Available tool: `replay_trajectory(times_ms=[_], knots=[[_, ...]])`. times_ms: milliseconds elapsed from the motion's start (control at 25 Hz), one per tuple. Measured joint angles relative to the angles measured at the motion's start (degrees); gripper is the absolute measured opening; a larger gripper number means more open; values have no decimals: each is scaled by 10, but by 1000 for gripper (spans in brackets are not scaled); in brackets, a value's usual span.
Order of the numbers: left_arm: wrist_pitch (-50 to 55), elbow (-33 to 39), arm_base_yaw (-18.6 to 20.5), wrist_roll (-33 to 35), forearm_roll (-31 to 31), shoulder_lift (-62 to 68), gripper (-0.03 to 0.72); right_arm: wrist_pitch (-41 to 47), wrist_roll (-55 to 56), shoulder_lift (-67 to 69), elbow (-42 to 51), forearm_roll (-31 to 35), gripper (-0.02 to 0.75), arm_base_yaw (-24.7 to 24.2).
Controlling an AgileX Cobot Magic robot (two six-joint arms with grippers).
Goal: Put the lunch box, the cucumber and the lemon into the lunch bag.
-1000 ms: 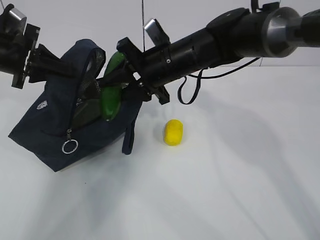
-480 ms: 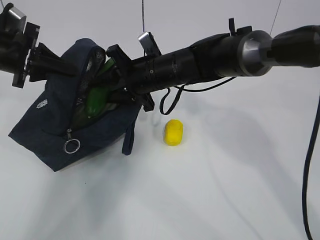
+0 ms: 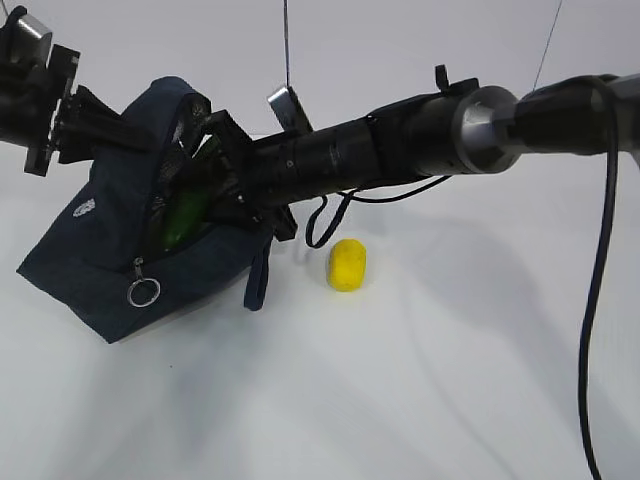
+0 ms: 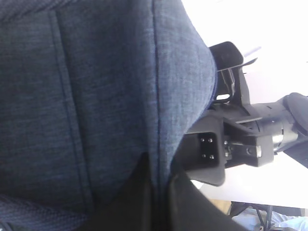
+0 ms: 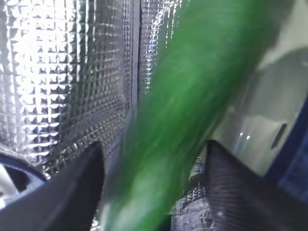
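Note:
The navy lunch bag (image 3: 90,250) lies tilted on the white table, mouth held up. My left gripper (image 3: 135,135) is shut on its top edge, pinching the fabric (image 4: 96,96) between its fingers (image 4: 139,197). My right gripper (image 3: 215,185) reaches into the mouth. The dark green cucumber (image 3: 185,215) is inside the opening. In the right wrist view it (image 5: 192,106) is blurred between spread jaws (image 5: 154,192), with gaps on both sides, against the foil lining (image 5: 62,72). A pale smooth surface (image 5: 269,110) beside it looks like the lunch box. The yellow lemon (image 3: 347,264) lies on the table right of the bag.
The zipper's metal ring pull (image 3: 141,292) hangs at the bag's front. A loop handle (image 3: 258,275) droops onto the table near the lemon. A black cable (image 3: 320,225) loops under the right arm, which spans the upper middle of the view.
My right gripper has pushed left, deeper into the bag's mouth, carrying the cucumber from sticking up out of the opening to inside it. The left gripper and lemon have not moved.

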Motion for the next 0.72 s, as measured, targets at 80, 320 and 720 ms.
replay_trajectory(times_ms=[80,320,720], knots=[[0,0,0,0,0,0,0,0,-1,0,0,1,391,1],[0,0,0,0,0,0,0,0,-3,0,0,4,517,1],[0,0,0,0,0,0,0,85,-63,0,0,4,531,-11]])
